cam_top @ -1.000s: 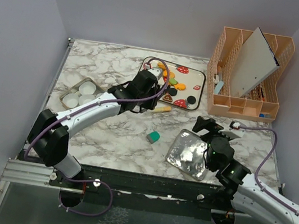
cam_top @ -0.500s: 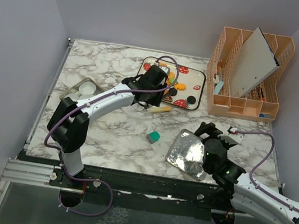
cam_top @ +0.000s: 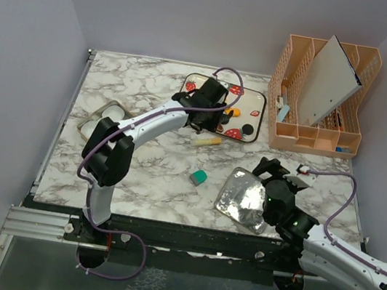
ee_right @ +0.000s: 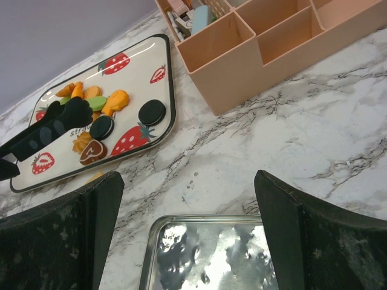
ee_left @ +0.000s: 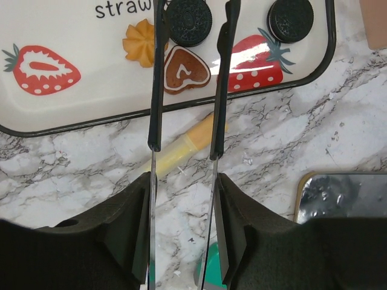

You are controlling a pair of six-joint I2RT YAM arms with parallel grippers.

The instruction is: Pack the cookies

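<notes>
Pick-up step: your left tool (ee_left: 193,7), part open and empty, sights the black cookie (ee_left: 188,24), top centre; lower, then close.

The top camera sits high behind the near edge of the table (cam_top: 151,87) and looks down and forward over all of it. The left wrist camera hangs close above the tray (ee_left: 91,103), facing almost straight down on its near rim. The right wrist camera sits low over the tin (ee_right: 205,254), looking across the marble to the tray and organizer (ee_right: 254,66). All three share the tray and some of the tin.
</notes>
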